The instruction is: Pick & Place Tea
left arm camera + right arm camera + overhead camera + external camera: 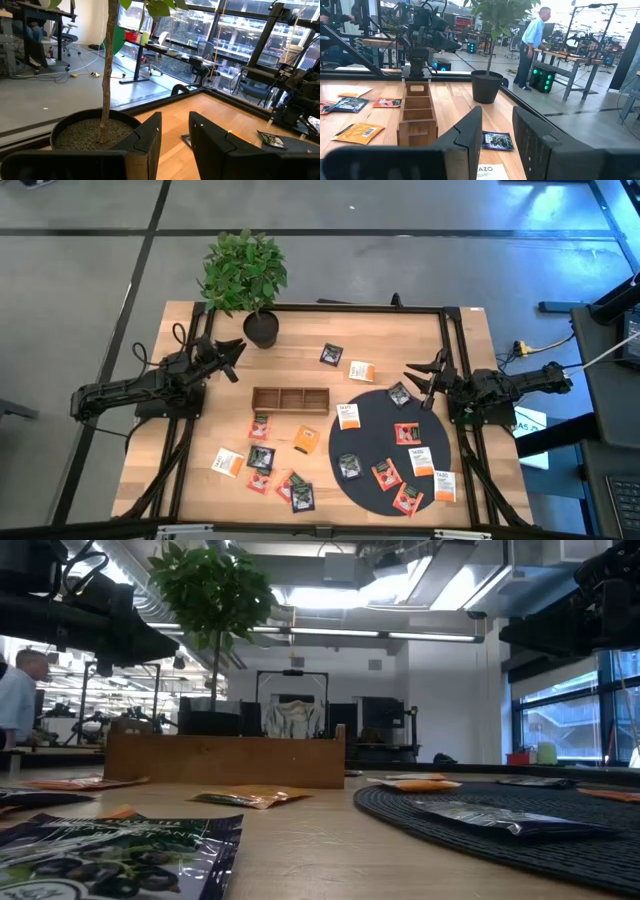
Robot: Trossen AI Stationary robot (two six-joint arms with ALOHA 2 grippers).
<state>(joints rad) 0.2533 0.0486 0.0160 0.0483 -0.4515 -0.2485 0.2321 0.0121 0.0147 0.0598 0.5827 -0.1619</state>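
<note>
Around the table lies a grey concrete floor (400,265) marked with dark lines. Tall windows (235,35) stand along one side, with desks (165,50) and office chairs before them. Strip lights (330,633) hang from the ceiling.

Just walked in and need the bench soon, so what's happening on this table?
Nothing is being handled right now. The left gripper hangs by the potted plant and the right gripper at the black mat's far edge, both with fingers apart and empty. Tea sachets lie scattered over the mat and the table. The wooden tray between them looks empty, so sorting seems not yet begun.
</note>
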